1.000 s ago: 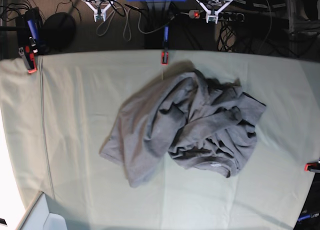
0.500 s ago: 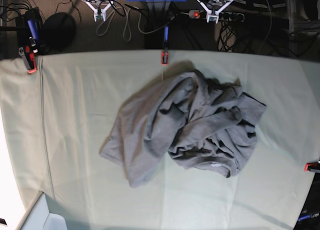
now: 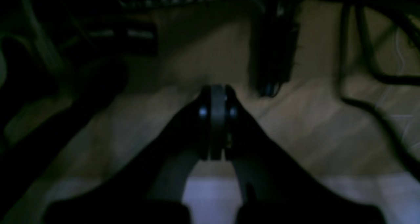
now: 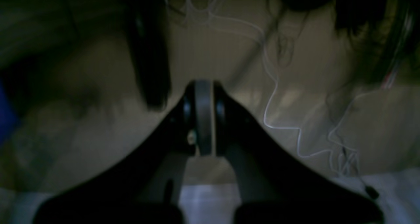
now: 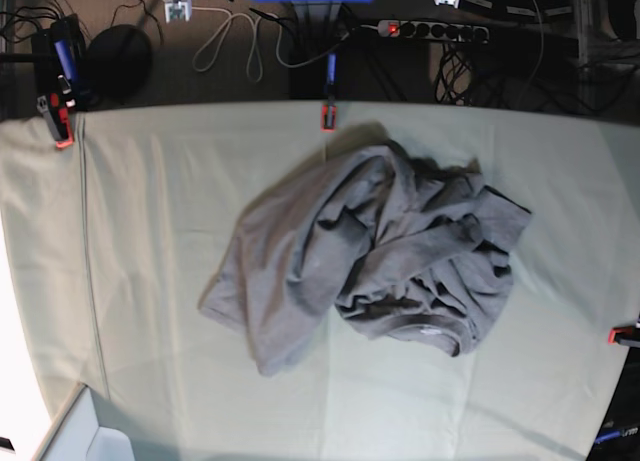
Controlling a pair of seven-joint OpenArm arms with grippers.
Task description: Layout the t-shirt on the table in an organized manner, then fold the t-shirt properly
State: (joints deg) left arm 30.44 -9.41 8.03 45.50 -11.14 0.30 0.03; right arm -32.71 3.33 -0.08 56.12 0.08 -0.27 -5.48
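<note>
While both jaw pairs sit pressed together on nothing, the left gripper (image 3: 216, 119) and right gripper (image 4: 203, 115) hang over cabled floor (image 4: 328, 112). Crumpled, the t-shirt (image 5: 370, 256) lies mid-table (image 5: 150, 231), red clamps (image 5: 328, 115) at the edges. No writing is legible.
</note>
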